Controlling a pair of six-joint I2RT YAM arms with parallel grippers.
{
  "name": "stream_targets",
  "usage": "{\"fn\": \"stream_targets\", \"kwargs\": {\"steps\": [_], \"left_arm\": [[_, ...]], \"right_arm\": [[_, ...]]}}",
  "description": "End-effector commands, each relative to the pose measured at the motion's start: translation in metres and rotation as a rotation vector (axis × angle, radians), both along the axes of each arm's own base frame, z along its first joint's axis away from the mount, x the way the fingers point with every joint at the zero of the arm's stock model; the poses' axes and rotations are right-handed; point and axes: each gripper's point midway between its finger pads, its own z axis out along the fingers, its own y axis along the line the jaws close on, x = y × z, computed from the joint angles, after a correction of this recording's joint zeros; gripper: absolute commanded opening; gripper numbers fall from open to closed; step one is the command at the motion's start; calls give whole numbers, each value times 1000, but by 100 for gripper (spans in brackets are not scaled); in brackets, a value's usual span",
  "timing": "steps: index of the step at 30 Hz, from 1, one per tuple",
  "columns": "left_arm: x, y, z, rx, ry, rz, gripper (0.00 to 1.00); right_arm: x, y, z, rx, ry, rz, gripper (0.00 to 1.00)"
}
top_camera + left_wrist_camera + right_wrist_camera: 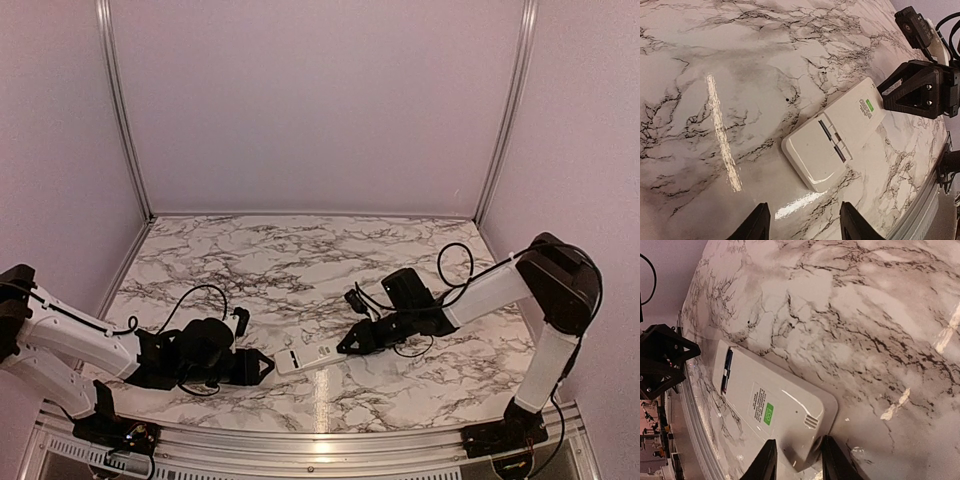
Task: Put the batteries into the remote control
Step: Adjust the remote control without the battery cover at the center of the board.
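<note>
Remote control (310, 357), one only, is lying back-up by the near edge, about midway along; a dark slot (832, 140) is crossing its back, contents too small to tell. Left gripper (804, 205) is hovering just short of its left end, fingers apart. Right gripper (798, 440) is straddling the right end; whether it is clamping, I cannot tell. Marble worktop (300, 260) is stretching wide behind toward the far edge.

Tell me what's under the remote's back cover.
A narrow slit in the back of the remote control shows something dark with blue; the white cover hides the rest, so batteries can't be confirmed.
</note>
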Motion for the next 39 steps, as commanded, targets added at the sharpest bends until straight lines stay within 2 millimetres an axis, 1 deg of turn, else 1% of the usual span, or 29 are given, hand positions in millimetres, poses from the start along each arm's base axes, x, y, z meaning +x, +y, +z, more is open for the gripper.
{"fn": "stream_targets", "kwargs": {"steps": [1,4,8,13,18,25,28,32,39], "left_arm": [[5,-3,1,-33,-12,34,48],[9,-10,2,-25,-25,24,46],[14,-18,-4,0,-25,20,45],[22,-19,-10,23,-10,47,44],[27,-17,-15,44,0,61,41],[28,-21,-21,93,15,47,35],[28,-22,-26,118,20,37,34],[27,-22,-34,159,31,27,29],[27,-26,-39,216,27,19,27]], "right_arm": [[-17,-3,0,18,48,13,30],[-19,-1,0,20,51,19,30],[-24,2,0,25,56,27,30],[-31,5,-1,28,61,41,29],[-33,7,-1,28,62,46,28],[-35,8,-1,32,64,48,28],[-35,8,-1,34,62,51,28],[-37,9,0,40,63,56,27],[-42,16,3,57,65,76,27]]}}
